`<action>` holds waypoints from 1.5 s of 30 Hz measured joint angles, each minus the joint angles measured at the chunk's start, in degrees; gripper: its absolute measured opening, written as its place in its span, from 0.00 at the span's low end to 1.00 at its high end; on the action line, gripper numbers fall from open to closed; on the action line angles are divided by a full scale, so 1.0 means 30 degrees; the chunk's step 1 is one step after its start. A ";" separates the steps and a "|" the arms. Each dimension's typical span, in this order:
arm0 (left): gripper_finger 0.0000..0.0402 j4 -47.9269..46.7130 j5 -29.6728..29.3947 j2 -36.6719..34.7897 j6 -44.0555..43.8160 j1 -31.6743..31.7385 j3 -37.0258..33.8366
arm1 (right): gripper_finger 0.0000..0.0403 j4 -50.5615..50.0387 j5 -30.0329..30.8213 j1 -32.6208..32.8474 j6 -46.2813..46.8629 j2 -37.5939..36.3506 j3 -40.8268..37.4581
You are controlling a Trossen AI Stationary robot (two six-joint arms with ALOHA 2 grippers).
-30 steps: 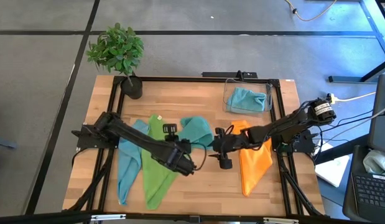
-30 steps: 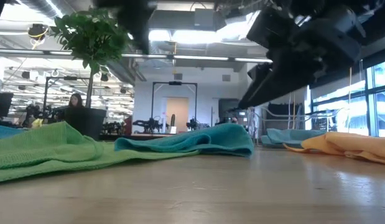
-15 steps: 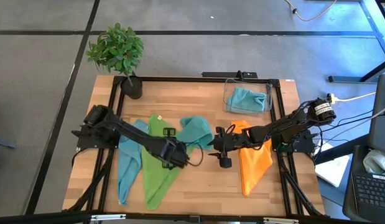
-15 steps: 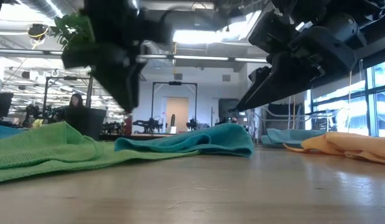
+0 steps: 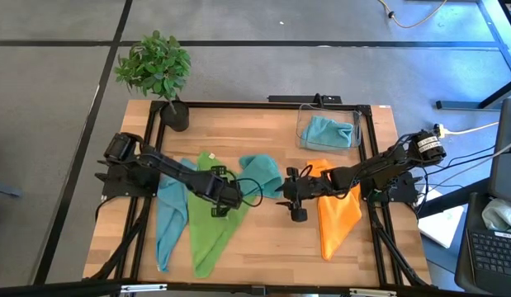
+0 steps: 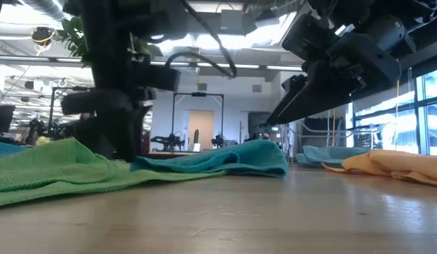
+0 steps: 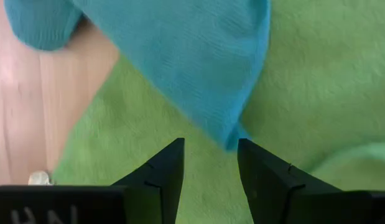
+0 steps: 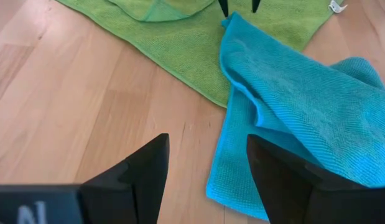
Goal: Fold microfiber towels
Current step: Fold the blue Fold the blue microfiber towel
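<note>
Left gripper (image 5: 221, 198) back, jaws apart, empty

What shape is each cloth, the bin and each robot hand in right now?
Lime green towel: spread flat, unfolded.
Teal towel: rumpled, corner lying over the green one.
Light blue towel: laid out long, unfolded.
Orange towel: loosely spread, unfolded.
Clear plastic bin: upright, holding a bunched blue towel.
Left gripper: jaws open, empty, over the teal corner.
Right gripper: jaws open, empty.
</note>
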 joint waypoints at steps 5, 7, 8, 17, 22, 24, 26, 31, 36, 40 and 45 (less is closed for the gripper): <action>0.35 0.1444 -0.0461 0.0000 0.0619 0.0048 -0.0801 | 0.54 -0.0029 0.0000 0.0000 0.0058 0.0000 0.0000; 0.35 0.2059 -0.0496 0.0000 0.0642 0.0005 -0.1002 | 0.54 -0.0029 0.0000 0.0000 0.0058 0.0000 0.0000; 0.35 0.2116 -0.0489 0.0000 0.0642 0.0005 -0.1083 | 0.54 -0.0036 0.0000 0.0000 0.0055 0.0000 0.0000; 0.32 0.2308 -0.2486 0.0000 -0.0349 0.0012 -0.1123 | 0.54 -0.0035 0.0007 0.0000 0.0044 0.0000 0.0000; 0.17 0.2322 -0.2231 0.0000 -0.0502 0.0012 -0.1115 | 0.54 -0.0035 0.0015 0.0000 0.0058 0.0000 0.0000; 0.07 0.2321 -0.2000 0.0000 -0.0522 0.0015 -0.1115 | 0.54 -0.0036 0.0015 0.0000 0.0058 0.0000 0.0000; 0.02 0.2321 -0.2006 0.0000 -0.0691 0.0027 -0.1115 | 0.54 -0.0030 0.0015 0.0000 0.0058 0.0000 0.0000; 0.00 0.2241 -0.2228 -0.0022 -0.0959 0.0027 -0.0593 | 0.54 -0.0029 0.0015 0.0000 0.0141 0.0002 0.0000; 0.00 0.1492 -0.2749 -0.0131 -0.1032 0.0027 0.1913 | 0.54 0.0782 0.0030 0.0000 0.0492 0.1006 0.0000; 0.00 -0.0083 -0.3251 -0.0142 -0.1012 0.0027 0.4306 | 0.54 0.2237 0.1667 -0.0097 0.1171 0.2502 0.0000; 0.00 -0.1389 -0.3359 -0.0153 -0.1027 -0.0021 0.6089 | 0.54 0.4003 0.4124 -0.0566 0.2626 0.3791 0.0005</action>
